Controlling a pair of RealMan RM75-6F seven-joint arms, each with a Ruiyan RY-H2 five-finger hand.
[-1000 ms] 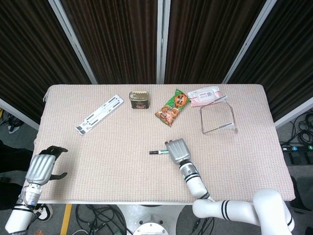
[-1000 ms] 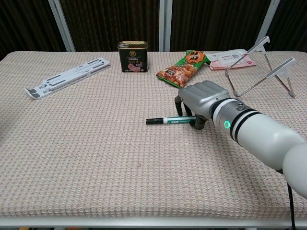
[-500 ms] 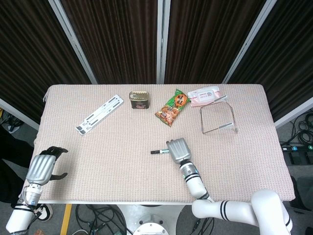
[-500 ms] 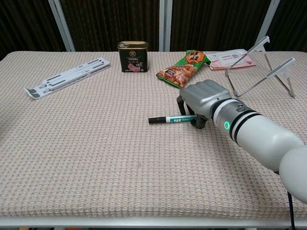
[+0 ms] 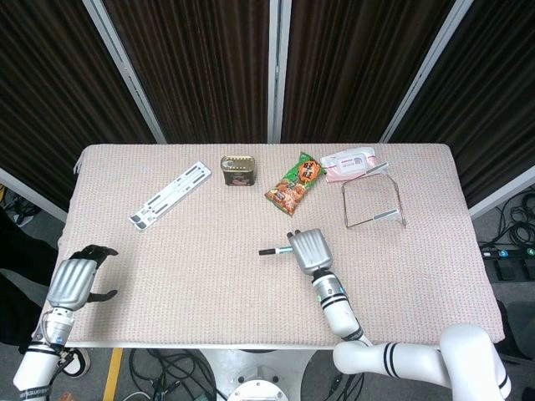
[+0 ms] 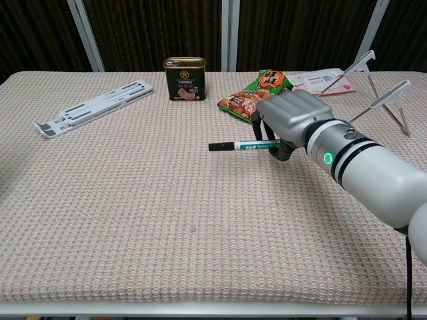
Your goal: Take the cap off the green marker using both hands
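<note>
Right hand (image 6: 291,119) gripping green marker (image 6: 241,145), dark cap (image 6: 217,147) pointing left, raised off bench (image 6: 167,227). Behind: tin can (image 6: 185,79), snack bag (image 6: 257,93), white rack (image 6: 93,107), wire stand (image 6: 373,93) at right.

**Clutter along the far side of the counter**

I'm seeing a white slotted stand (image 5: 168,195) lying flat at far left, a tin can (image 5: 237,170) standing upright, a snack bag (image 5: 295,183) beside it, a wipes pack (image 5: 351,162) and wire stand (image 5: 374,202) sitting rightward.
</note>
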